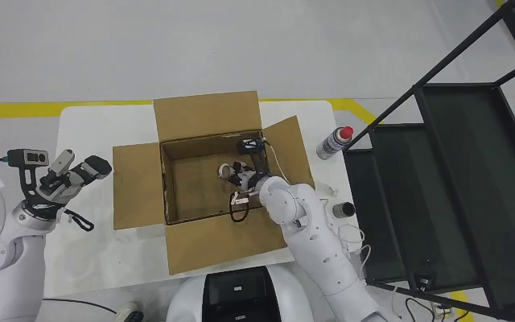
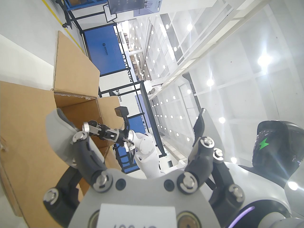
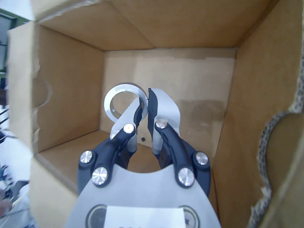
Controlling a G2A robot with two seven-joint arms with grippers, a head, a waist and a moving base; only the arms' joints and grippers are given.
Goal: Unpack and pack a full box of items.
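Cardboard box (image 1: 137, 187) sits mid-frame in the top view on the white table (image 1: 88, 121), all four flaps folded out. Right gripper (image 3: 144, 102) is down inside it, fingers pinched almost together on the rim of a metal ring (image 3: 108, 104). Left gripper (image 1: 80, 167) is at the frame's left edge, just off the box's left flap, spread wide and holding nothing.

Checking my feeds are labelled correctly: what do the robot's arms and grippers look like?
The left arm and right arm have smooth white shells. The left gripper and right gripper each have a grey base plate with a white label, black links with shiny pins, and pale grey jaws with black pads. A black cable loops by the right wrist.
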